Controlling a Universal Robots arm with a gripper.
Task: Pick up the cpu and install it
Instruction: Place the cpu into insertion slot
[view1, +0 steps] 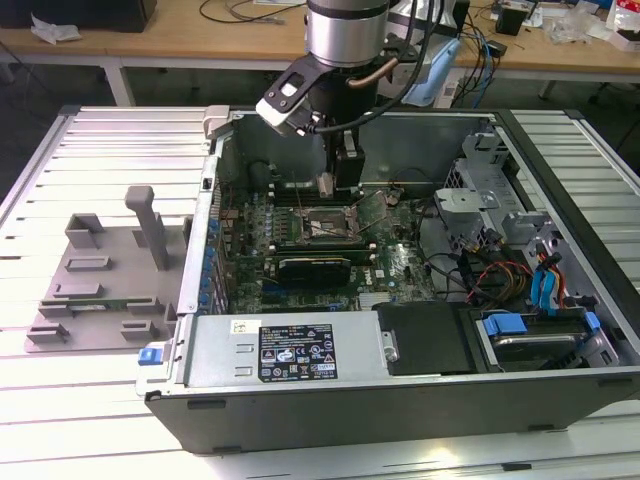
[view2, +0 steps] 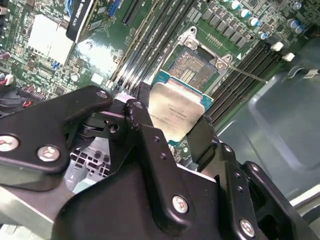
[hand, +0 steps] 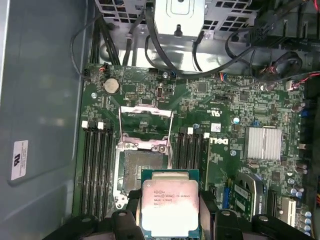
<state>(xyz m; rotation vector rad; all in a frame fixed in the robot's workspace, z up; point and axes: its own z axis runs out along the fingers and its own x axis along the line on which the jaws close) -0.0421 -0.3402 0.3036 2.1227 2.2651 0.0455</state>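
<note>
The cpu (hand: 170, 202), a small square chip with a silver-grey top and a green edge, is held between the black fingers (hand: 126, 216) of my gripper (hand: 170, 211), which is shut on it. The second wrist view shows the cpu (view2: 175, 112) clamped by its two sides in the gripper (view2: 170, 125). It hangs just above the motherboard, beside the open socket (hand: 144, 170), whose metal load plate (hand: 146, 127) is folded back. In the exterior view the gripper (view1: 338, 182) reaches down into the computer case over the socket (view1: 322, 225).
The open computer case (view1: 300, 352) lies on a slatted table, with drive bays and cables (view1: 520, 280) at the exterior view's right. Dark memory slots (hand: 94, 165) flank the socket. A grey plastic fixture (view1: 100, 270) sits outside the case at the exterior view's left.
</note>
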